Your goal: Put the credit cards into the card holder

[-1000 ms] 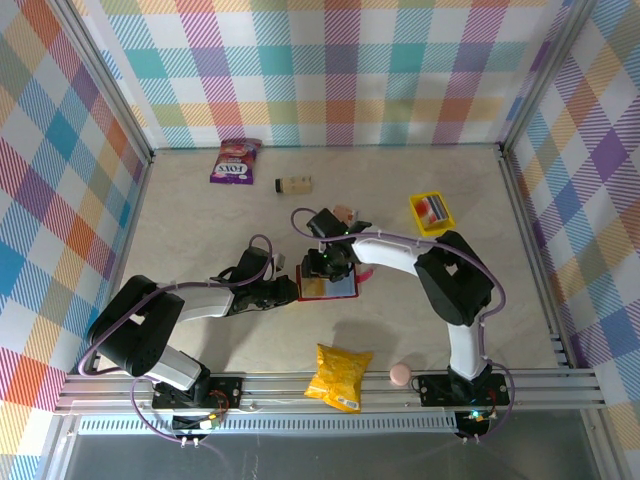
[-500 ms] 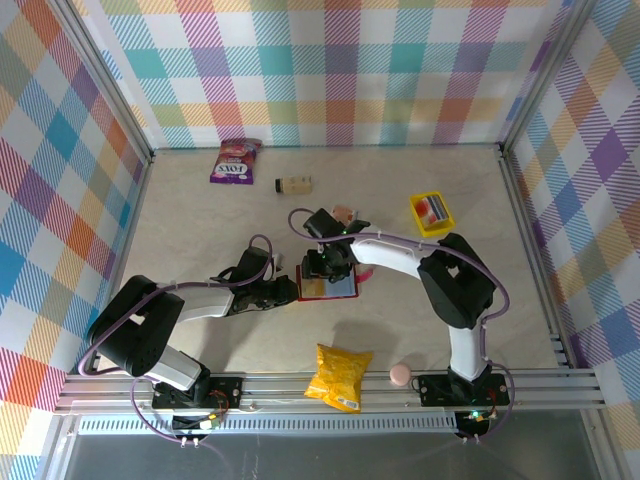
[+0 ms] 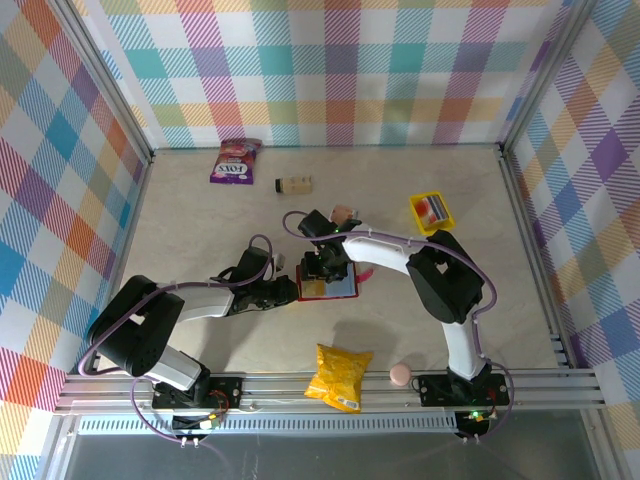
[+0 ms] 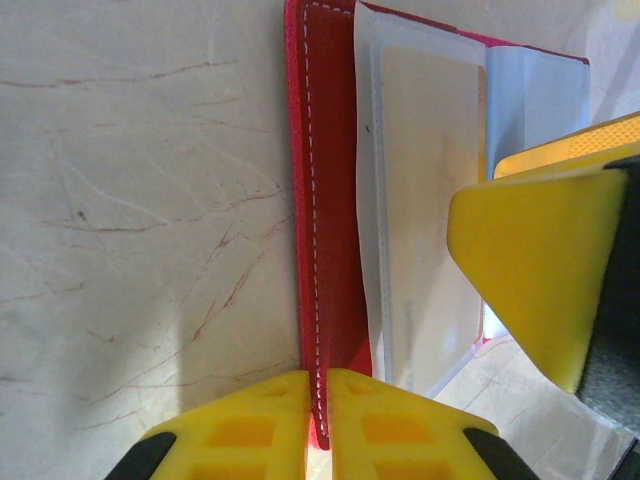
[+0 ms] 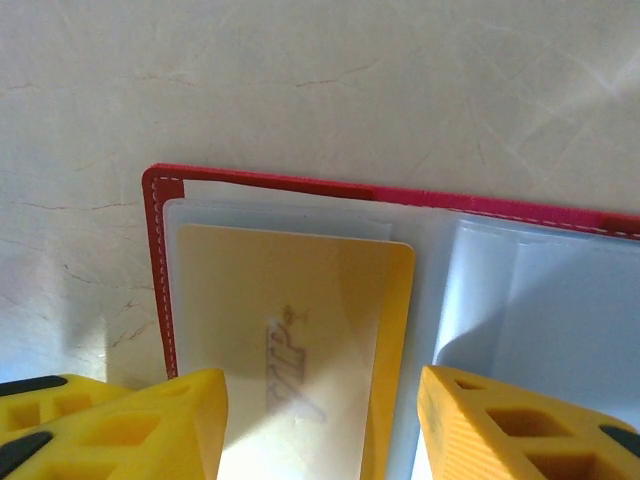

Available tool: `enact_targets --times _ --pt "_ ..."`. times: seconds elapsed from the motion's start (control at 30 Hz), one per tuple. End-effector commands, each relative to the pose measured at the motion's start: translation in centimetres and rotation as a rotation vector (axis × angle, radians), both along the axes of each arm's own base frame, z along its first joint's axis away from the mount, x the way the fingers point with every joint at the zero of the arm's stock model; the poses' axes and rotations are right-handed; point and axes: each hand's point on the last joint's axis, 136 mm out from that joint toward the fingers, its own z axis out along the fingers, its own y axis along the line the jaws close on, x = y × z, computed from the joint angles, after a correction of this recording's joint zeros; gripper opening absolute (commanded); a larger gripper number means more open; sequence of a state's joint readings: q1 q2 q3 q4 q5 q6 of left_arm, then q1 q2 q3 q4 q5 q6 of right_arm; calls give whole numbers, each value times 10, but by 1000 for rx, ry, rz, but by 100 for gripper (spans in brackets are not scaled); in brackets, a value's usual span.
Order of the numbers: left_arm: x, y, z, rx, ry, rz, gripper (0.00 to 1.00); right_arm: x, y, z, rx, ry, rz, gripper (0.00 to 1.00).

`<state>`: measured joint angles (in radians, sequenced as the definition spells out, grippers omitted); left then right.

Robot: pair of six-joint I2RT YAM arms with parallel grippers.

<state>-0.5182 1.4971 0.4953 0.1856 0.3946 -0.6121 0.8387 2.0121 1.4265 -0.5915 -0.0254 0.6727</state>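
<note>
**Top external view.** The card holder (image 3: 340, 288) lay open and flat on the worktop (image 3: 200, 230), near the middle, between the two arms. The left end effector (image 3: 290, 290) met its left edge and the right end effector (image 3: 325, 268) hung over its far side. A yellow tray (image 3: 418, 207) stood well apart to the right. The coloured pieces in it were probably the remaining credit cards (image 3: 434, 210), though they were too small to tell. A snack bag (image 3: 340, 377) lay near the front rail.

**Left wrist view.** The left end effector (image 4: 318, 430) was closed on the red cover of the card holder (image 4: 325, 200), pinching its stitched edge between the fingers. This grip presumably pinned the case so that it would not slide or fold shut while a card went in. A yellow finger (image 4: 530, 270) of the other arm stood over the clear pockets.

**Right wrist view.** The right end effector (image 5: 320, 430) had its jaws apart, gripping nothing, with one finger on each side of a yellow card (image 5: 290, 330). The card sat inside the left clear pocket of the card holder (image 5: 160, 260), close to the red border. It appeared seated, so this insertion looked almost complete. The neighbouring pocket (image 5: 520, 300) looked vacant.
</note>
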Motion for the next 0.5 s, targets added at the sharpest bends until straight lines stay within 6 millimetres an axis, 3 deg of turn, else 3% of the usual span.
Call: enact_targets --times 0.0,0.47 --pt "4 0 4 0 -14 2 13 0 2 1 -19 3 5 54" --pt "4 0 3 0 -12 2 13 0 1 -11 -55 22 -8 57"
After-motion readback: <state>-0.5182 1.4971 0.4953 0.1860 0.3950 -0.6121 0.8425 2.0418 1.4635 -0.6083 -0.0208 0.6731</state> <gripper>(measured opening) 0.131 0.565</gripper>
